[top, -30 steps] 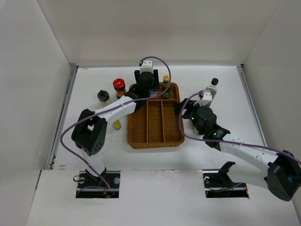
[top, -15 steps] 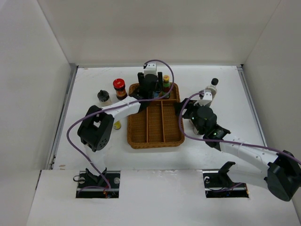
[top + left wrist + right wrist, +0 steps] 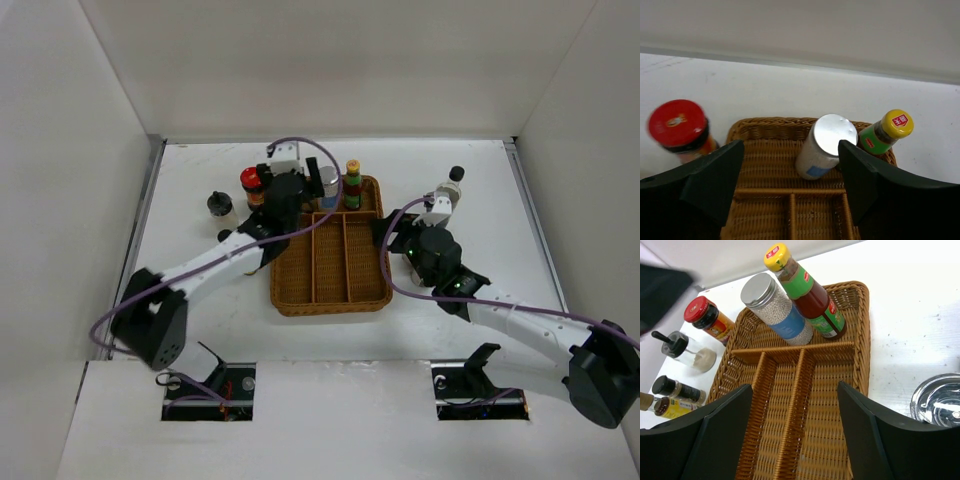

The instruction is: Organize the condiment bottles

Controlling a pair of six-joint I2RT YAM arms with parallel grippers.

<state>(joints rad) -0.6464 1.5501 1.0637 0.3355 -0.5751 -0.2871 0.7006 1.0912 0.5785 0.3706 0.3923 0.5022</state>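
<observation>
While the left gripper (image 3: 790, 150) hangs over the upper left corner of the wicker tray (image 3: 330, 306), its fingers stand wide apart with nothing between them. Right gripper (image 3: 792, 390): likewise spread and empty, at the tray's right edge in the top view.

Tray layout: one cross compartment along the top end, three long compartments below it. The cross compartment holds two bottles, upright and just beside each other, with the silver-capped jar (image 3: 329, 184) on the left and the yellow-capped sauce bottle (image 3: 352, 183) on the right.

Outside the tray, upper left of the top view: the red-capped jar (image 3: 253, 184) is just beside the tray's corner, and the black-topped shaker (image 3: 220, 206) is further left.

Right wrist view, lower left: the black-capped spice bottle (image 3: 677, 389) and the small yellow-filled bottle (image 3: 667, 408) are on the table beside the tray; whether they touch, I cannot tell.

Right of the tray: the clear black-knobbed bottle (image 3: 452, 190) stands apart from the tray, close behind the right wrist.
</observation>
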